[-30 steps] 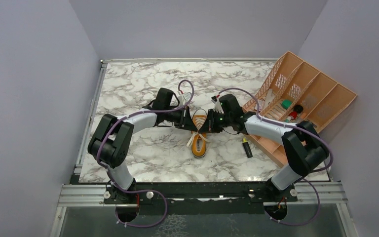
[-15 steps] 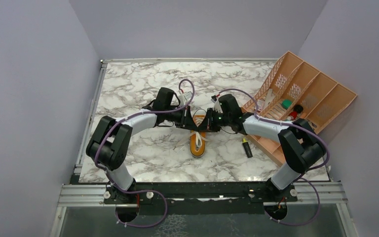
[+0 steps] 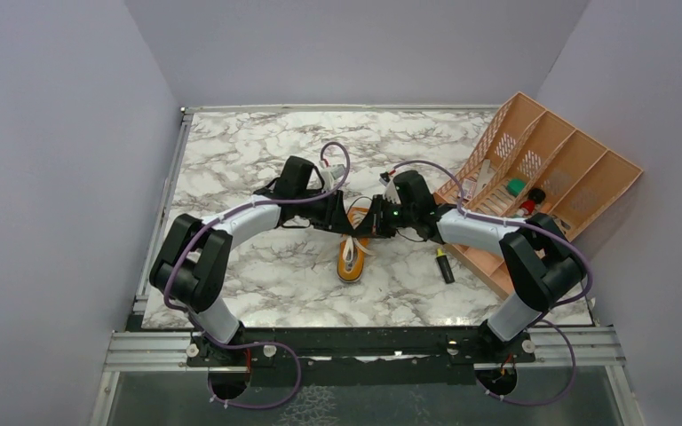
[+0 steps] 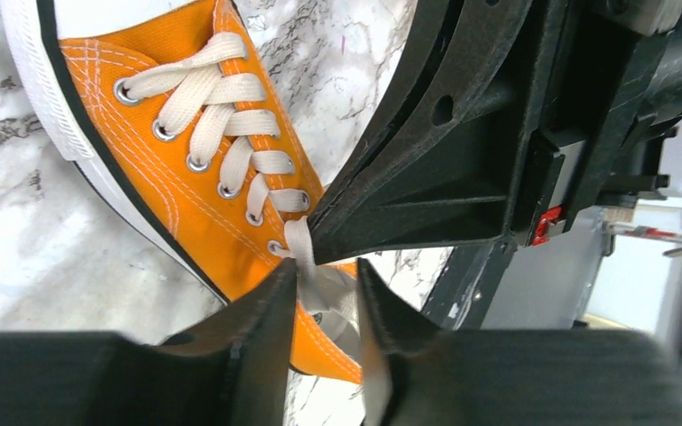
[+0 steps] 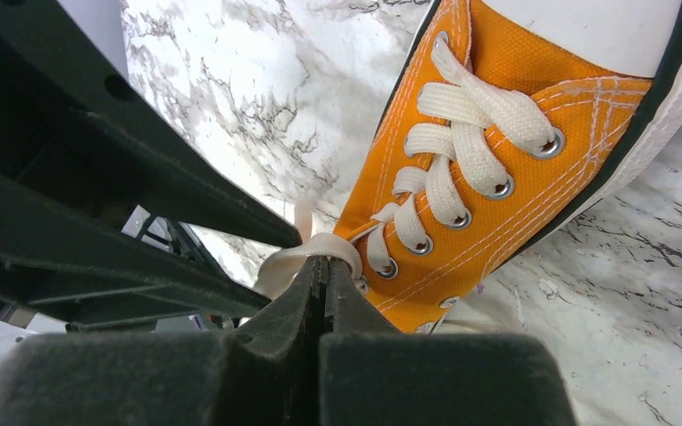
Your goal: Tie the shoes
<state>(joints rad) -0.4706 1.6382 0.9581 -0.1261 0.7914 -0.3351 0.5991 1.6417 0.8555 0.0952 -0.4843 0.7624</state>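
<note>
Left claw (image 4: 324,284) has eased apart around the lace (image 4: 300,241), right claw (image 5: 324,266) clenched on it; seemingly mid-knot on the sneaker (image 4: 169,204), regrasp the loop next

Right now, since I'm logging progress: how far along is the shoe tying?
Done: the orange canvas sneaker with white rubber sole has its flat white laces threaded through the eyelets. In hand: the right pincer is shut on a lace strand by the top eyelets, and the left pincer stands slightly open around another strand. Left: no knot or bow shows, so the tying itself remains.
</note>
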